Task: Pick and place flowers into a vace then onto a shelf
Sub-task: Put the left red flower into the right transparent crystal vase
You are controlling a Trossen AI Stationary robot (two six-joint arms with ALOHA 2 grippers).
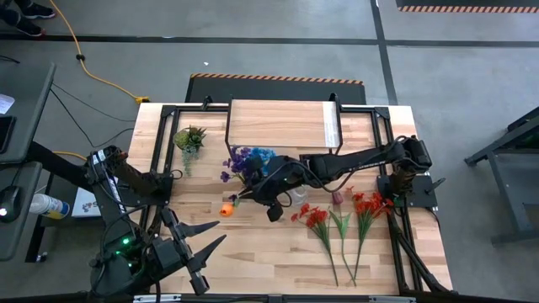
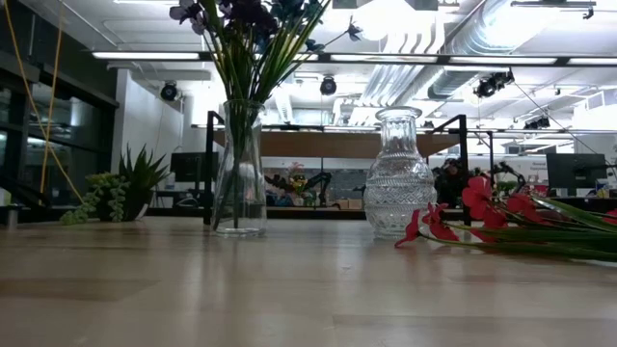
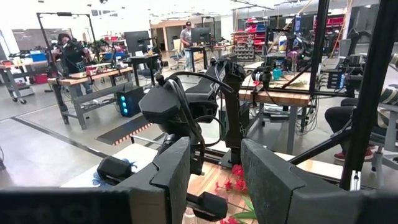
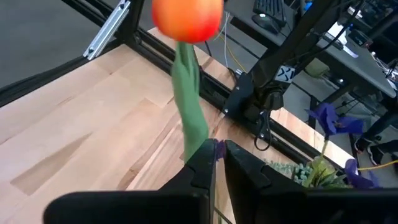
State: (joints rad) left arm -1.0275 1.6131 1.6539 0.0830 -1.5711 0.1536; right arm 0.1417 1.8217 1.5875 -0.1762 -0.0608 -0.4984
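While no writing reads, right pincer grips orange flower.

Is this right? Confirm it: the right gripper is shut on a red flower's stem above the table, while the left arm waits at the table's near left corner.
Not quite. The right gripper is shut on the stem of the orange flower, not a red one; the right wrist view shows it. The rest holds: the left gripper waits there.
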